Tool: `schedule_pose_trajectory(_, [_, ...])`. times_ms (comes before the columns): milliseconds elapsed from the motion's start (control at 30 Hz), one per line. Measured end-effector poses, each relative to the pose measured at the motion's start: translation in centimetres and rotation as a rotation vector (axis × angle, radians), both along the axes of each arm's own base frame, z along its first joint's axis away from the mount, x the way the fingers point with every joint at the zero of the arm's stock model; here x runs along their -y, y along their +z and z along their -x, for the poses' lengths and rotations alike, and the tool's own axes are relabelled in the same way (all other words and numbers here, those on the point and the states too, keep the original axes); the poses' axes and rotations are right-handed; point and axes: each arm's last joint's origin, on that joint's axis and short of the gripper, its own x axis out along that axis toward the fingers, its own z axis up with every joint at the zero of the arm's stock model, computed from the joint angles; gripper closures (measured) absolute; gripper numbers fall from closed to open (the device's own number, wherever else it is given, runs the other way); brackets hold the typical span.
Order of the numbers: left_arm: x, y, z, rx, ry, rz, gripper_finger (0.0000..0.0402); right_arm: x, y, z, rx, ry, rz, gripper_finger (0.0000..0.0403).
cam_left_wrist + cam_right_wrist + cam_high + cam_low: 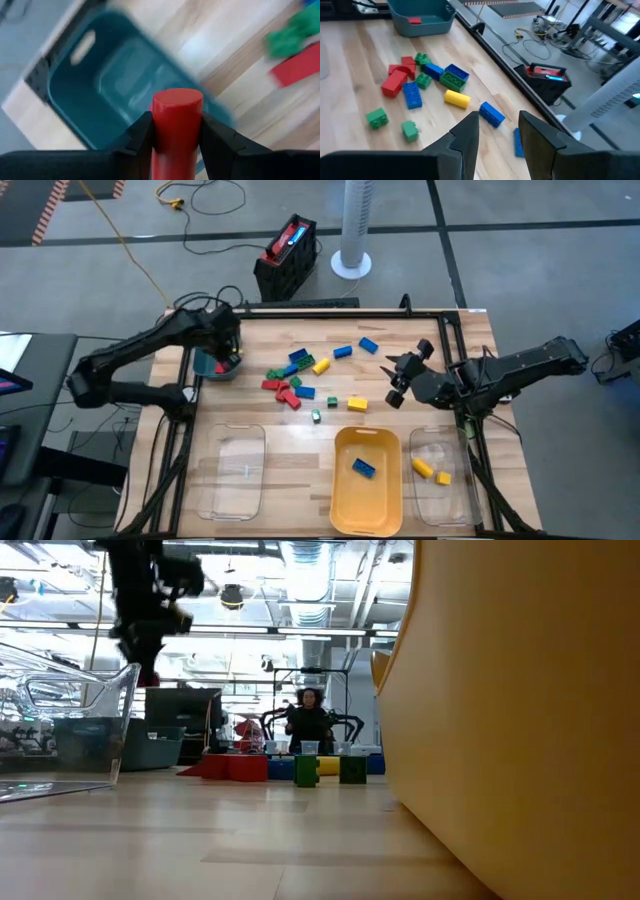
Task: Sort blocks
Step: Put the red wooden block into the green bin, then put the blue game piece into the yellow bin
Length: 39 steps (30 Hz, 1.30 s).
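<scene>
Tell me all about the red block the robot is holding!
The red block looks like smooth, shiny plastic with a round, flat-topped end. The left tool is shut on it, one dark finger pressing each side. It hangs over the teal tray at the table's left rear. Its lower part is hidden.

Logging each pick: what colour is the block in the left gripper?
Red block, clearest in the left wrist view.
</scene>
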Motion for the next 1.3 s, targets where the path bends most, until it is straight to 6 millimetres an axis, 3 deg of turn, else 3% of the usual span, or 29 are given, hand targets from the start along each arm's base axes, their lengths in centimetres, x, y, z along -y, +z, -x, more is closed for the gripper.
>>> schedule_pose_trajectory(200, [-1.6,-5.0,2.1,-0.005,0.089,0.085,0.0284,-0.2,-0.4,-0.7,-0.019,0.01,0.005,0.0251])
schedule_pose_trajectory(367, [-2.4,-6.9,3.6,0.02,0.174,0.116,0.0284,-0.2,-0.9,-1.0,-0.055,0.017,0.022,0.0251])
schedule_pose_trajectory(600, [-2.6,-6.7,3.6,0.086,0.204,0.144,0.028,0.1,-1.0,-1.0,-0.073,0.006,0.028,0.0251])
schedule_pose_trajectory(767, [-2.5,-6.7,3.5,0.089,0.201,0.155,0.0181,0.1,-0.9,-1.0,-0.073,0.006,0.029,0.0251])
schedule_pose_trajectory(867, [-2.5,-6.7,3.5,0.088,0.183,0.156,0.0144,0.1,-0.9,-1.0,-0.073,0.007,0.03,0.0251])
schedule_pose_trajectory(1033, [-2.8,-5.0,2.5,0.119,0.103,0.102,0.0137,0.1,-0.9,-1.0,-0.064,0.007,0.028,0.0251])
schedule_pose_trajectory(1300, [-1.2,-2.6,-1.8,0.204,-0.153,-0.051,0.0144,0.2,-0.9,-1.1,-0.065,0.002,0.03,0.0251])
